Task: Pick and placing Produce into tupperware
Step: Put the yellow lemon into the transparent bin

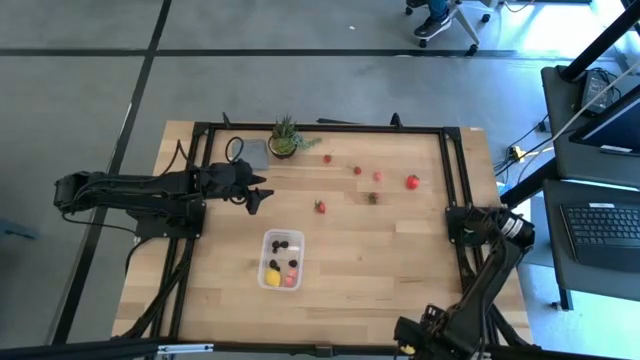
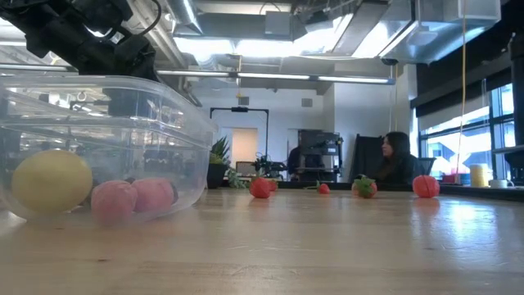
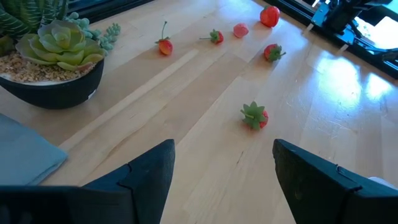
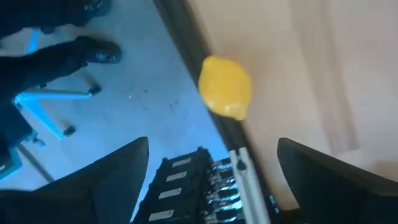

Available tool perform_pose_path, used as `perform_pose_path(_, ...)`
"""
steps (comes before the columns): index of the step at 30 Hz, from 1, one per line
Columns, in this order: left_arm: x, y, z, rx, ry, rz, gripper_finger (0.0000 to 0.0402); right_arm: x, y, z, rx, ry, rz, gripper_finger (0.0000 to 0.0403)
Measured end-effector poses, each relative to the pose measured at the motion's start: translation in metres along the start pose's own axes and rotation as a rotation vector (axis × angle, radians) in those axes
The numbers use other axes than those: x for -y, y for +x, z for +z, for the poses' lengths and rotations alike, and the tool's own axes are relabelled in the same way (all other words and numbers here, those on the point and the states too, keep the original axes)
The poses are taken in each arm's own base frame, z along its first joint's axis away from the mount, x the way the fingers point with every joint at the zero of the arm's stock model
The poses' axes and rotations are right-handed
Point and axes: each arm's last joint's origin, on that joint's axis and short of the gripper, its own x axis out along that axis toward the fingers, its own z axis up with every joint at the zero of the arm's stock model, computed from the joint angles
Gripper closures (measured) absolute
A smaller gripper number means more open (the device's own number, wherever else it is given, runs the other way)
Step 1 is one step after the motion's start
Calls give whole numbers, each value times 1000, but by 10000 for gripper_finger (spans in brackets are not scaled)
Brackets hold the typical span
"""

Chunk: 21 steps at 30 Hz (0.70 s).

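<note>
So: clear tupperware [image 1: 282,259] holds lemon, pink and dark produce [image 1: 273,278] — red pieces loose nearby. Left gripper [image 1: 254,195] spread, empty; right gripper [image 4: 211,180] wide, lemon [image 4: 225,87] beyond fingers.

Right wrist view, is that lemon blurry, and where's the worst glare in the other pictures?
Right wrist view: the lemon is soft, smeared, backed by a blue-tinted floor. Left wrist view: window glare washes the table. Low view: the tupperware looms close and bulging, bright ceiling lights behind.
</note>
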Motion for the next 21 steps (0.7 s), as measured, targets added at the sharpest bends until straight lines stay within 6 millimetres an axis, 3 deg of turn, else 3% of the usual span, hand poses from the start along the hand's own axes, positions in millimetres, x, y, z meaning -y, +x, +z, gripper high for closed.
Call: perform_pose_path(21,0,0,0,0,3,0,140,-4,74,17,-76,-314,-154,47)
